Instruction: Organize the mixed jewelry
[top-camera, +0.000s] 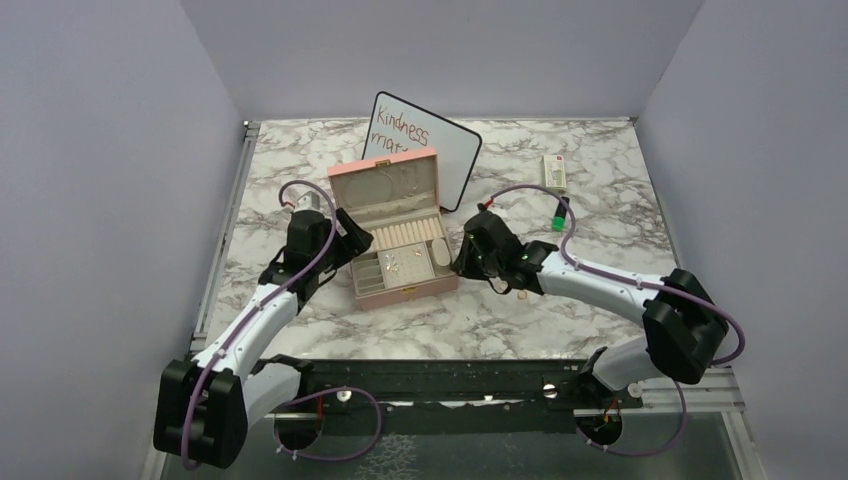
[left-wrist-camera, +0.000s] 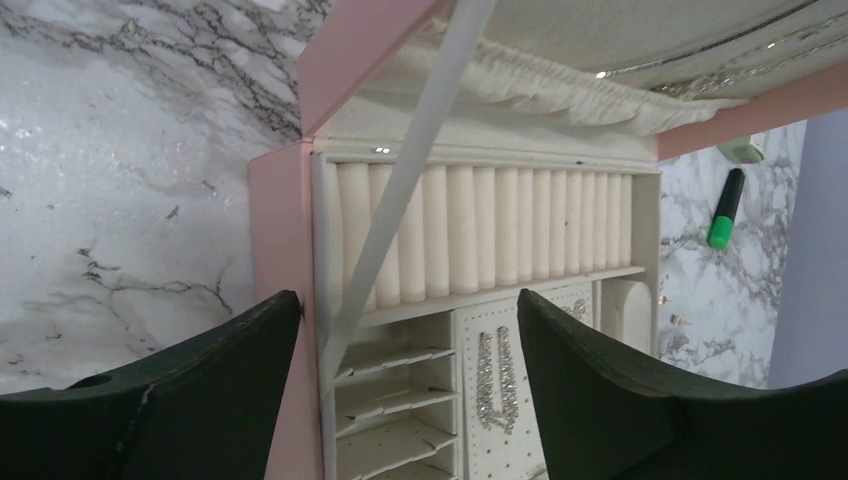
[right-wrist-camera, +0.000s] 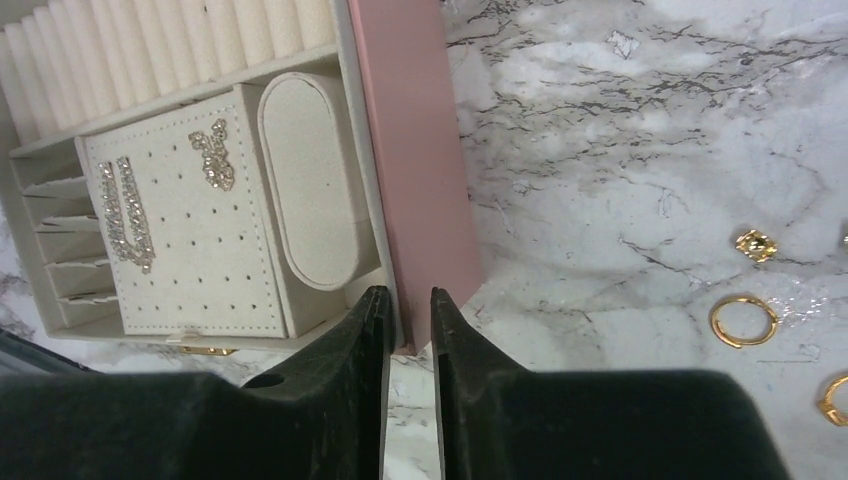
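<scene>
A pink jewelry box (top-camera: 405, 293) stands open mid-table, with cream ring rolls and a perforated pad inside. Two sparkly earrings (right-wrist-camera: 128, 215) lie on that pad and show in the left wrist view too (left-wrist-camera: 497, 380). Of the mixed jewelry, a gold ring (right-wrist-camera: 743, 320), a small gold piece (right-wrist-camera: 757, 244) and another ring (right-wrist-camera: 835, 400) lie loose on the marble right of the box. My left gripper (top-camera: 352, 238) (left-wrist-camera: 408, 300) is open, straddling the box's left wall (left-wrist-camera: 275, 230). My right gripper (top-camera: 462, 262) (right-wrist-camera: 405, 295) hovers at the box's near right corner (right-wrist-camera: 410, 150), jaws a narrow gap apart, holding nothing.
A whiteboard reading "Kindness" (top-camera: 425, 140) leans behind the box lid. A green-capped marker (top-camera: 560, 215) (left-wrist-camera: 727, 208) and a small white-green packet (top-camera: 555, 170) lie at the back right. A white strap (left-wrist-camera: 410, 180) runs from the lid into the box.
</scene>
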